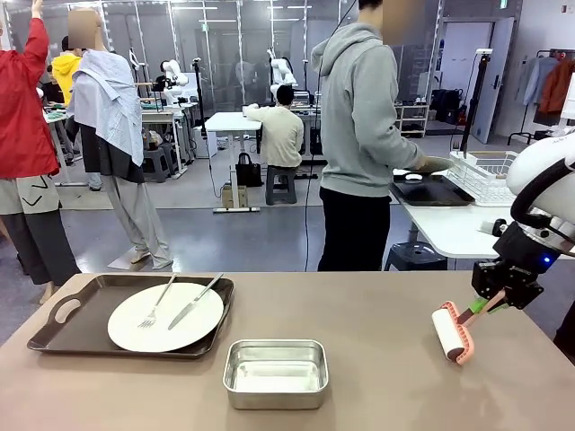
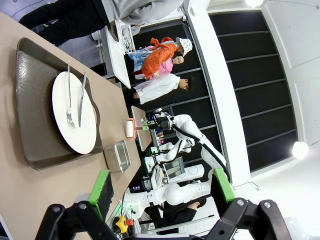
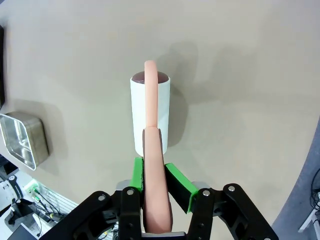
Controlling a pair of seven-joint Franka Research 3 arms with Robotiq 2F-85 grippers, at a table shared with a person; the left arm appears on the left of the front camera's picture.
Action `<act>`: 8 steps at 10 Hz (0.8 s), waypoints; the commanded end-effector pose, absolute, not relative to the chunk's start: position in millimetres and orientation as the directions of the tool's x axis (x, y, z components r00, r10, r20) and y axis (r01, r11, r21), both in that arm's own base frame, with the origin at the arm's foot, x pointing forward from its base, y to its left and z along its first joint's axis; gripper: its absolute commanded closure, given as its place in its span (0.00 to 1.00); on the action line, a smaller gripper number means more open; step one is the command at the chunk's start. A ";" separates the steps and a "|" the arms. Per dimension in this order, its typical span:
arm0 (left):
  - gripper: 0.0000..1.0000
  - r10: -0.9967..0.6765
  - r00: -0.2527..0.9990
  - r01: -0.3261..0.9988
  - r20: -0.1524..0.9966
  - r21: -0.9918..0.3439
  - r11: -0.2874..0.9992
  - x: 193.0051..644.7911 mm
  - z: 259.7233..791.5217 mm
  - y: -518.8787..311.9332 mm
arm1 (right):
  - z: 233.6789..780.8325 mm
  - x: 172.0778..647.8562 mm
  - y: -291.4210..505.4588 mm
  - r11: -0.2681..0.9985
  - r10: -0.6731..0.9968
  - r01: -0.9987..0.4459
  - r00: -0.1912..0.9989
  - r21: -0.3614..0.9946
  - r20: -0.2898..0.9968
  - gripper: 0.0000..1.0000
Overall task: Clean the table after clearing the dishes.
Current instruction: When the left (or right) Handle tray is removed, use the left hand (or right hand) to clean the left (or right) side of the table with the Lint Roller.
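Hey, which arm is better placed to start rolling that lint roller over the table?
Right. The right gripper is shut on the pink handle of the lint roller, with the roll low over bare table. The left gripper is open and empty, facing the tray with the plate.

Bright, even overhead light; soft shadows on the matte brown-taupe table point(image 3: 250, 60); wrist views curve at edges
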State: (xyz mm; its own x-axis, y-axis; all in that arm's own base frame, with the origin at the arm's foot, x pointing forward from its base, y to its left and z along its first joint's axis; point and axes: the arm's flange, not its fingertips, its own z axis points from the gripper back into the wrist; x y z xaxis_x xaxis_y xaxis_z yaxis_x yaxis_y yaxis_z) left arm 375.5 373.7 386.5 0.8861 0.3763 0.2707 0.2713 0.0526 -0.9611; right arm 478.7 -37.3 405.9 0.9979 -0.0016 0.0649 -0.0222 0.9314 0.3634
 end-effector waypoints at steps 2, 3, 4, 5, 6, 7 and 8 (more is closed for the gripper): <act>0.00 0.374 0.889 0.259 0.263 -0.964 0.062 372.7 386.6 375.1 | 403.0 477.1 -37.1 0.930 -0.006 -0.026 0.996 0.367 0.084 0.77; 0.00 0.374 0.889 0.259 0.263 -0.964 0.062 372.7 386.6 375.1 | 403.0 477.1 -37.1 0.930 -0.006 -0.026 0.996 0.367 0.084 0.77; 0.00 0.374 0.889 0.259 0.263 -0.964 0.062 372.7 386.6 375.1 | 405.6 478.5 -38.1 0.931 -0.004 -0.020 0.998 0.363 0.065 0.77; 0.00 0.374 0.889 0.259 0.263 -0.964 0.062 372.7 386.6 375.1 | 403.0 491.7 -41.3 0.938 0.058 -0.069 0.997 0.341 0.043 0.77; 0.00 0.374 0.889 0.259 0.263 -0.964 0.062 372.7 386.6 375.1 | 400.2 506.0 -44.2 0.942 0.061 -0.059 0.998 0.332 0.004 0.77; 0.00 0.374 0.889 0.259 0.263 -0.964 0.062 372.7 386.6 375.1 | 395.9 512.5 -44.2 0.961 0.048 -0.040 0.999 0.274 -0.023 0.77; 0.00 0.374 0.889 0.259 0.263 -0.964 0.062 372.7 386.6 375.1 | 393.1 515.7 -48.3 0.975 0.038 -0.028 0.998 0.219 -0.042 0.77</act>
